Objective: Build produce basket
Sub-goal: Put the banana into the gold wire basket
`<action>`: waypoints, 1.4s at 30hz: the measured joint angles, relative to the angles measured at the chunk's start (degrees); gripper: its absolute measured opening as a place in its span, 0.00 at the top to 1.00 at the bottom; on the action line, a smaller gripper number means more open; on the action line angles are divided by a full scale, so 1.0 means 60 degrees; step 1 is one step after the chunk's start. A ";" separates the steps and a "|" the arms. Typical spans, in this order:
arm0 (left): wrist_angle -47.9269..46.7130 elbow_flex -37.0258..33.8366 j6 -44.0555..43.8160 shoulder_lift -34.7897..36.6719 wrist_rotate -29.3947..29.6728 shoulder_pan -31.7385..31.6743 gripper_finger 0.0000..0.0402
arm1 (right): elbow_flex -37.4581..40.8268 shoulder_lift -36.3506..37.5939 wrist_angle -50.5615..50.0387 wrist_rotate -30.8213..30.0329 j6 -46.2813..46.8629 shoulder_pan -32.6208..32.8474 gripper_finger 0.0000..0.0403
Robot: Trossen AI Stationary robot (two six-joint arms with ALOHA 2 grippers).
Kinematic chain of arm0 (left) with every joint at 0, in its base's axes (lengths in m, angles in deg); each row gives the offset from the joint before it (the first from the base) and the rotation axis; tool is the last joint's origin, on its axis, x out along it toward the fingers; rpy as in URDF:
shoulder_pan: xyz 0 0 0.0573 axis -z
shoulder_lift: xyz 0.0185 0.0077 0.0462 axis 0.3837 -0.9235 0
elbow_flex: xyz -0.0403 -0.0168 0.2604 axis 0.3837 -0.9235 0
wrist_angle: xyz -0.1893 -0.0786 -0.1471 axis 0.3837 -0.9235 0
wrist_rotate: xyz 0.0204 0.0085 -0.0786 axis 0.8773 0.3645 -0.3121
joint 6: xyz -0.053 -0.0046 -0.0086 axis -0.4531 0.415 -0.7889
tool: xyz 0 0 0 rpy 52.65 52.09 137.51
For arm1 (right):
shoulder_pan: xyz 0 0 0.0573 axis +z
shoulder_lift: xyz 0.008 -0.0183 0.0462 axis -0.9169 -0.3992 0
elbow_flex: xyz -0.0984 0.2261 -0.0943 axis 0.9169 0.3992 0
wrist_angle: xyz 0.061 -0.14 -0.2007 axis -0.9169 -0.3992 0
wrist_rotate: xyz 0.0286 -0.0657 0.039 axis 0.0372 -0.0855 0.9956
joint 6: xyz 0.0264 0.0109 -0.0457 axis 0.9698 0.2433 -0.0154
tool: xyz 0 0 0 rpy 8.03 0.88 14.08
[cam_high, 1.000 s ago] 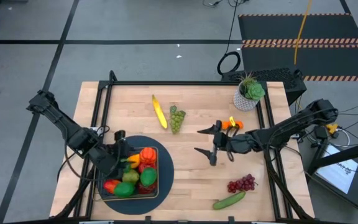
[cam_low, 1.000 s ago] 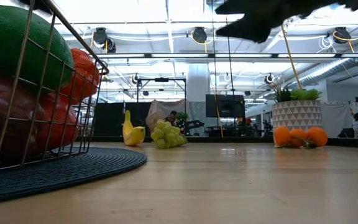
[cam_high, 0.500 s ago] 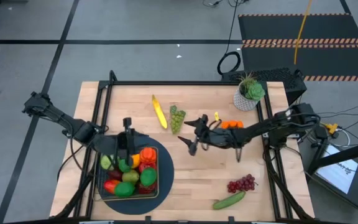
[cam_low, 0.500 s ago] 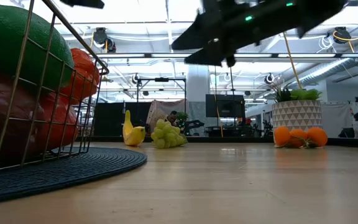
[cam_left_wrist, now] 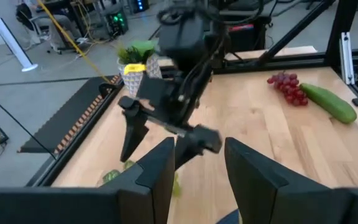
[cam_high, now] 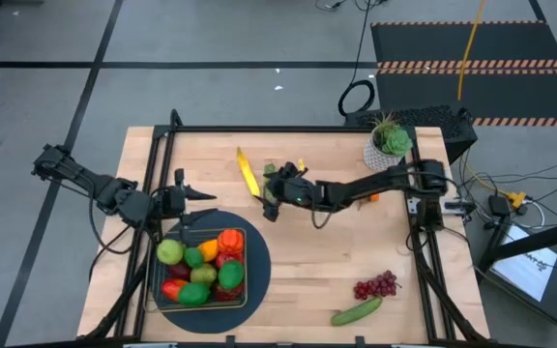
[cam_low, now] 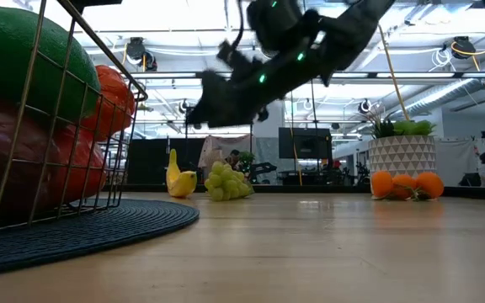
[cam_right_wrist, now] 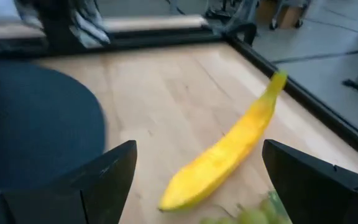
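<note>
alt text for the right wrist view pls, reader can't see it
The right gripper, fingers spread wide with nothing between them, hovers over a yellow banana lying on the wooden table. A bit of green grapes shows beside the banana, and the round dark mat lies off to one side.

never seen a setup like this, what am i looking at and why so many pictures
It is one moment seen by four cameras: one overhead, one at table height, one on each arm's wrist. Two dark robot arms work at a wooden table, filling a square dark wire basket with plastic fruit. The left gripper hangs beside the basket, holding nothing. The right gripper is open, empty, reaching over the yellow plastic banana and green grapes. Oranges, red grapes, a green cucumber and a potted plant are also on the table.
</note>
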 joint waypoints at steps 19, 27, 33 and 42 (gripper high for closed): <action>0.0081 -0.0039 -0.0090 -0.0030 -0.0091 0.0000 0.65 | -0.1659 -0.2100 -0.0849 -0.0010 0.0485 -0.0383 0.16; 0.0115 -0.0039 -0.0075 -0.0030 -0.0098 0.0000 0.65 | -0.1663 -0.2099 -0.1435 0.0157 0.1000 -0.0400 0.16; 0.0292 -0.0039 -0.0069 -0.0030 -0.0124 0.0000 0.65 | -0.1659 -0.2099 -0.1448 0.0200 0.0687 -0.0387 0.20; 0.0347 -0.0039 -0.0072 -0.0030 -0.0262 0.0000 0.65 | -0.1657 -0.2207 -0.1287 0.0510 0.1082 -0.0373 0.34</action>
